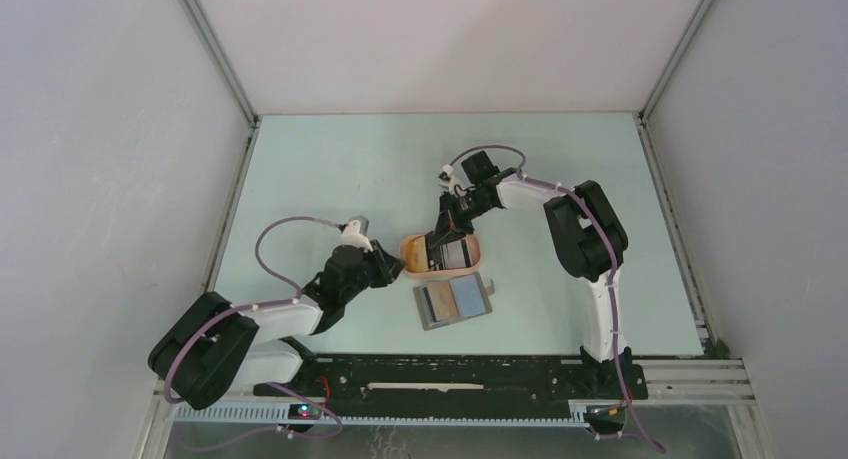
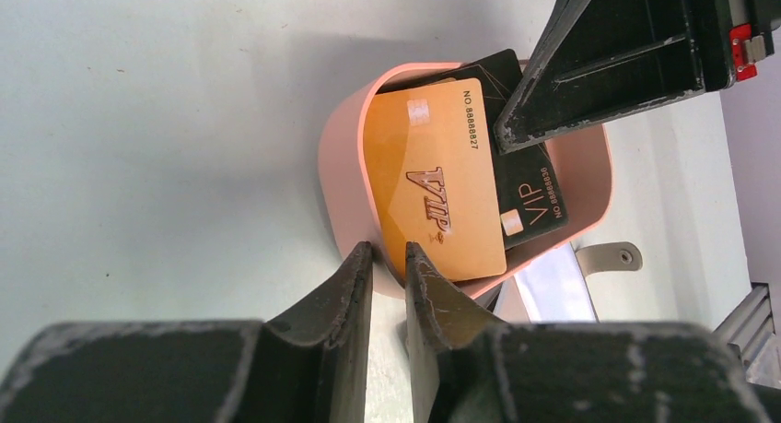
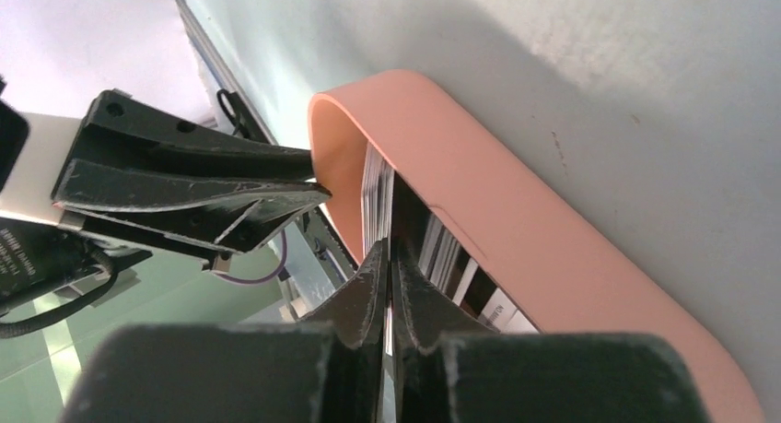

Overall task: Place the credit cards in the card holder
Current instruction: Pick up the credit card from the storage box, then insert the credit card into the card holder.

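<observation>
While the left hand (image 2: 389, 253) pinches the tray (image 2: 339, 156) rim, the right hand (image 3: 390, 248) nips a credit card (image 3: 384, 209).

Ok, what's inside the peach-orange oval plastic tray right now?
Inside the tray: a yellow-orange VIP card lying over a black VIP card. Anything beneath them is hidden.

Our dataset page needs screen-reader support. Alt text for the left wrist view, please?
The left gripper clamps the rim of a peach tray holding an orange card over a dark card. The right gripper reaches in from above right.
</observation>
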Available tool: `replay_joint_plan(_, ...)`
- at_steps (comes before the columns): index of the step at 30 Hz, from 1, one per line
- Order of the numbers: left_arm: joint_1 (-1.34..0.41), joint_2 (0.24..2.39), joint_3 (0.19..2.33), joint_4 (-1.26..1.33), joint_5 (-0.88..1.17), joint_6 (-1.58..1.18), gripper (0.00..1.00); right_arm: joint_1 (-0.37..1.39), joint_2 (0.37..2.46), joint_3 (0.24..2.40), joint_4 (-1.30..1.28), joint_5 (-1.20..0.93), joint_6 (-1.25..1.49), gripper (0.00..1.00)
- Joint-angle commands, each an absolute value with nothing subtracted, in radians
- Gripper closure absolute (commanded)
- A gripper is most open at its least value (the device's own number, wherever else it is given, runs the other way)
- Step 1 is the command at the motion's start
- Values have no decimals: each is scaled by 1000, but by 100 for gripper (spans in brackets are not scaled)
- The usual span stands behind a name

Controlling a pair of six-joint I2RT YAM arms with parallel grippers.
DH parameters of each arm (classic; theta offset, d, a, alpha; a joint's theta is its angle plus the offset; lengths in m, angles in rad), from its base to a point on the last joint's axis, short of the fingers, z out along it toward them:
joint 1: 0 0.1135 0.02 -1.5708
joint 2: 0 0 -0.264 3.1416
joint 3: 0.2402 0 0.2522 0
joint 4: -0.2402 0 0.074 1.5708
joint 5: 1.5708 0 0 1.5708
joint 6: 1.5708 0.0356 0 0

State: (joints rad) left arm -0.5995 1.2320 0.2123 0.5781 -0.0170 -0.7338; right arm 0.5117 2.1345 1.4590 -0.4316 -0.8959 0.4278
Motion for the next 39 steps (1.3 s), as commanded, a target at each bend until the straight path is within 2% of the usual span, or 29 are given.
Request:
replay_joint_plan(1, -606, 1188, 260, 554, 9, -720, 76, 507, 2081, 1473, -474, -824, 364, 96)
replay_joint_plan(3, -605, 1168, 268, 534, 13, -715, 74, 508, 2059, 1477, -496, -779, 333, 100)
replay_joint_plan(12, -606, 1004, 278, 409, 3, -691, 51, 521, 1954, 1463, -584, -640, 191, 100)
replay_joint_plan(17, -606, 890, 261, 368, 4, -684, 44, 531, 1879, 1433, -607, -608, 117, 100)
replay_joint_plan(23, -607, 787, 202, 465, 133, -705, 39, 544, 1765, 1361, -607, -610, 8, 100)
replay_joint_plan(28, -633, 724, 142, 603, 214, -720, 36, 535, 1717, 1336, -654, -845, -129, 100)
replay_joint_plan(31, -711, 700, 123, 664, 205, -656, 34, 534, 1668, 1307, -681, -998, -224, 100)
replay_joint_plan(35, -854, 710, 79, 792, 144, -543, 31, 532, 1543, 1212, -650, -1108, -307, 100)
replay_joint_plan(39, -918, 764, 52, 941, 159, -494, 31, 514, 1445, 1140, -586, -1179, -322, 100)
